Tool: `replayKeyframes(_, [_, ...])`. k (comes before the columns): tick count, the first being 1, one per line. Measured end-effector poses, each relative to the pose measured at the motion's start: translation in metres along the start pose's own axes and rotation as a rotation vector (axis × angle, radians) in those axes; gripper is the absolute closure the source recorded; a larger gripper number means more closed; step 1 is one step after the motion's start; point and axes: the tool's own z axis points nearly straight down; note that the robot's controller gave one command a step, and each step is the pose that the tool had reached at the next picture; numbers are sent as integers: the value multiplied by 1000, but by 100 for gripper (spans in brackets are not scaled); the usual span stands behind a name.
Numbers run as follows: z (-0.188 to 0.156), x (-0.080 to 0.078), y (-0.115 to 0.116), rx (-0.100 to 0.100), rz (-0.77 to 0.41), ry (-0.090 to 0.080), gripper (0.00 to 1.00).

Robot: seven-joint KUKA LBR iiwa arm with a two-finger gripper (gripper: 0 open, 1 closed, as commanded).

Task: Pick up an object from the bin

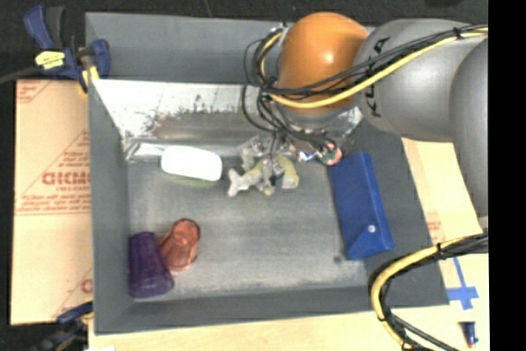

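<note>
Centrally, gripper point(265, 167), smooth white oval point(191, 163), blue wedge point(362, 205)

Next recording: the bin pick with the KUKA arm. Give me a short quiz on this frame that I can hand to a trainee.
1. Fill in: the long box lying right of the tool is ____ in colour.
2. True or false: the purple cup and the orange-pink cup lie side by side in the lower left corner of the bin.
3. Which thing lies just left of the tool? A. the white oval thing B. the long box C. the purple cup

Key: 1 blue; 2 true; 3 A.
</note>
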Motion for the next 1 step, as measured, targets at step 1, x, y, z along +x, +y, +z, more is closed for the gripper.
replayKeyframes(1, [-85,-21,11,5,39,-8,100])
